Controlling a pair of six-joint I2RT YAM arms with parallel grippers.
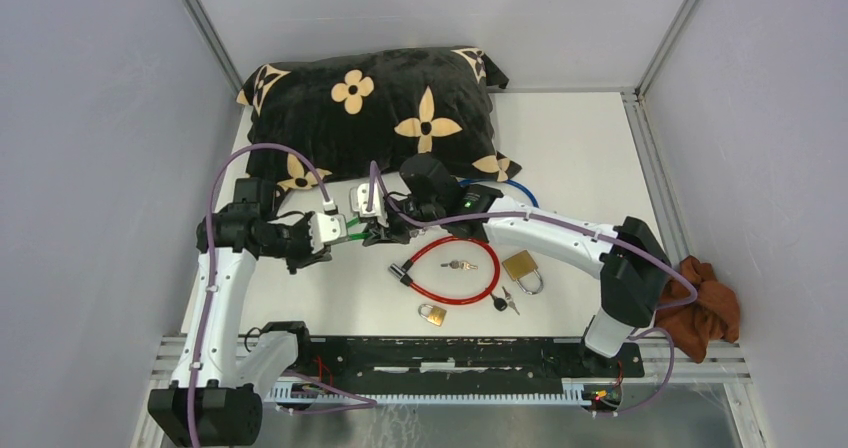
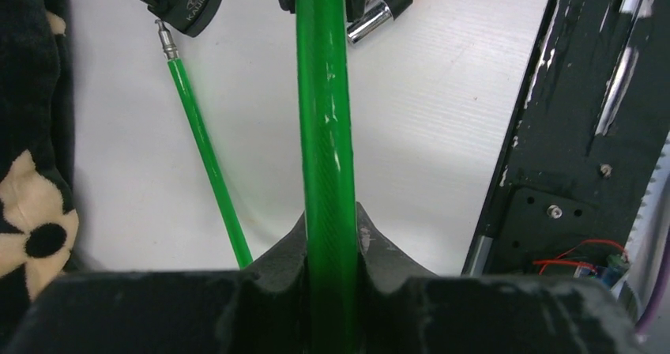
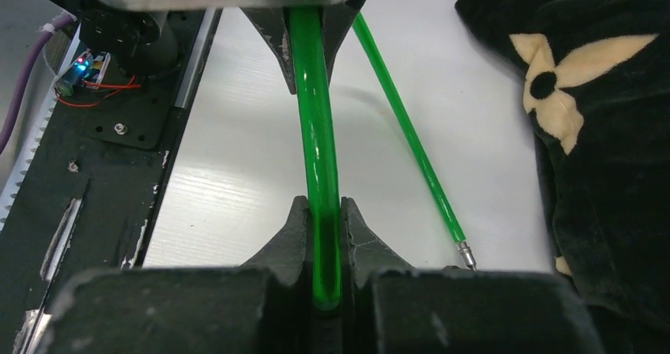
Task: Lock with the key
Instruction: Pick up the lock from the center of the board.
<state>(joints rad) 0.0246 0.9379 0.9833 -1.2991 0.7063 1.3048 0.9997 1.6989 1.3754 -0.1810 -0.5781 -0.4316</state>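
A green cable (image 2: 324,117) stretches between my two grippers above the white table. My left gripper (image 2: 330,220) is shut on one part of it, and my right gripper (image 3: 320,212) is shut on its end. In the top view the two grippers (image 1: 335,230) (image 1: 375,228) face each other closely in front of the pillow. The cable's other strand lies on the table, and its metal pin tip (image 2: 164,39) lies just short of a black lock body (image 2: 190,2). A small bunch of keys (image 1: 459,265) lies inside the red cable loop (image 1: 455,240). A black-headed key (image 1: 503,301) lies nearer the front.
A black flowered pillow (image 1: 380,108) fills the back of the table. Two brass padlocks (image 1: 522,268) (image 1: 432,314) lie front right of the grippers. A blue cable (image 1: 515,188) peeks out by the pillow. A brown cloth (image 1: 700,308) sits at the right edge.
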